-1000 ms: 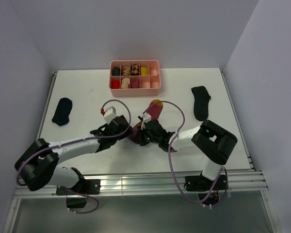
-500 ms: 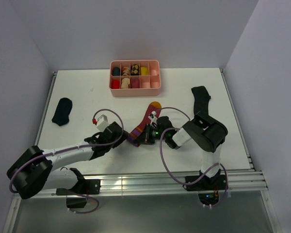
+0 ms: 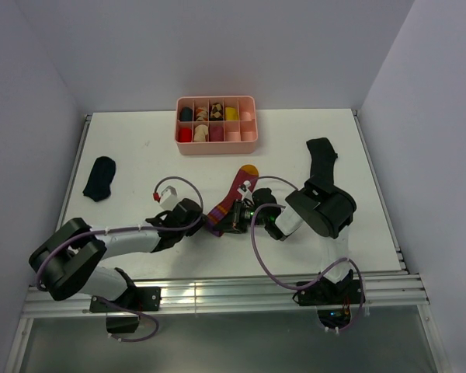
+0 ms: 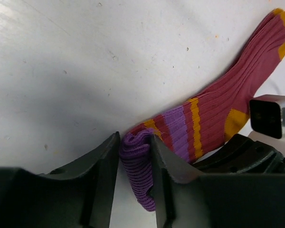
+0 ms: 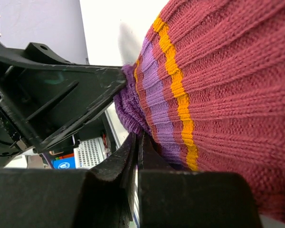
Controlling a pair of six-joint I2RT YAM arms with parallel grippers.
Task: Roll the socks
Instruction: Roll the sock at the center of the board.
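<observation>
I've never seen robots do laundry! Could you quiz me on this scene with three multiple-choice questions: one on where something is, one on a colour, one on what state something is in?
1. Where do the two plain black short fabric socks lie?
A. One near the table's left edge, the other on its right side
B. Piled one on the other
C. Both held up by the arms

2. What colour is the bunched end of the long maroon-and-purple striped fabric sock?
A. Green
B. Purple
C. White

3. How do the left arm's jaws stand?
A. Wide open with nothing between
B. Closed on a black sock
C. Closed on the striped sock's bunched end

Answers:
1 A: the top view shows them far apart, flat on the white table.
2 B: the left wrist view shows purple ribbing there.
3 C: the left wrist view shows both jaws pressed against that purple bunch.
</observation>
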